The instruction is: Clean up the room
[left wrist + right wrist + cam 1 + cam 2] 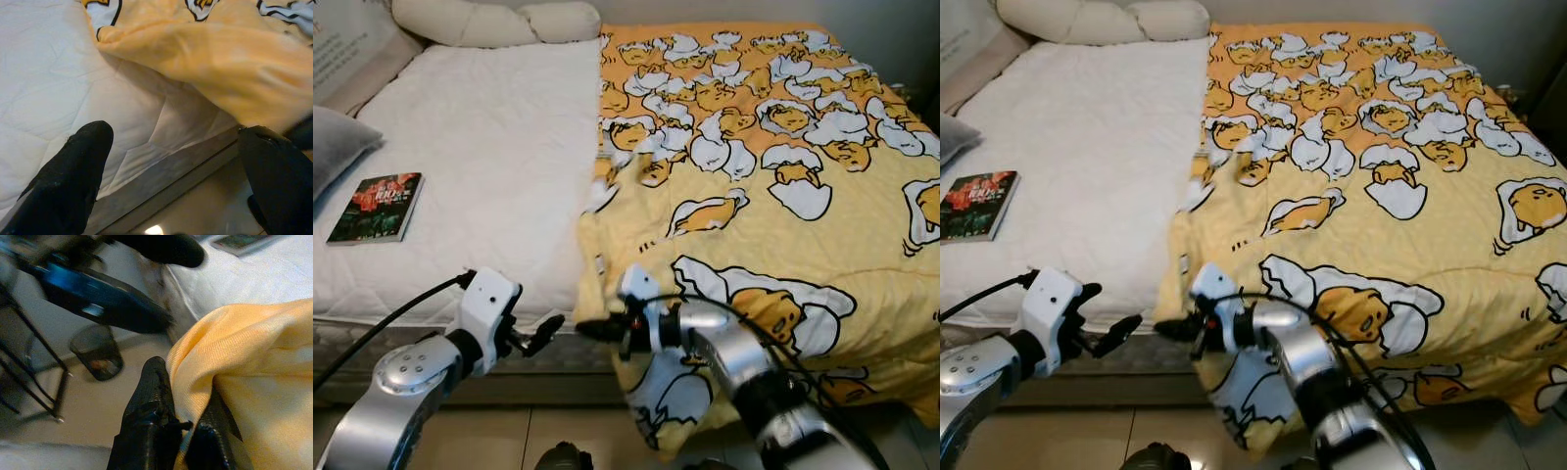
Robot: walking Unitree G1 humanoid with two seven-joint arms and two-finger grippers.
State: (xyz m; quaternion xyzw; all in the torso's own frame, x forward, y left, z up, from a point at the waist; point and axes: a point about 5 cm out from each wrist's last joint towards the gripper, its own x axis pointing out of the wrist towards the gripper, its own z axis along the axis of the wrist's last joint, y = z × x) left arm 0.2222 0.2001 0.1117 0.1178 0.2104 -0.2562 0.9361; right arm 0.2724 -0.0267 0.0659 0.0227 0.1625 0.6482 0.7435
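Note:
A yellow duvet [754, 176] printed with egg cartoons covers the right half of the bed, and its left edge hangs over the front corner. My right gripper [592, 330] is shut on that hanging edge; in the right wrist view the yellow duvet [254, 357] is pinched between the two black fingers [151, 387]. My left gripper [543, 333] hovers just left of it at the mattress's front edge, open and holding nothing. Seen from the left wrist, its fingers [83, 161] stand wide apart over the white mattress [58, 73] and the duvet fold [205, 58].
The bare white mattress [489, 147] holds a book [377, 206] near its left edge. A grey pillow [337, 147] and cream pillows [494, 20] lie at the head. A dark mesh bin [98, 352] and thin black stand legs [29, 357] are on the tiled floor.

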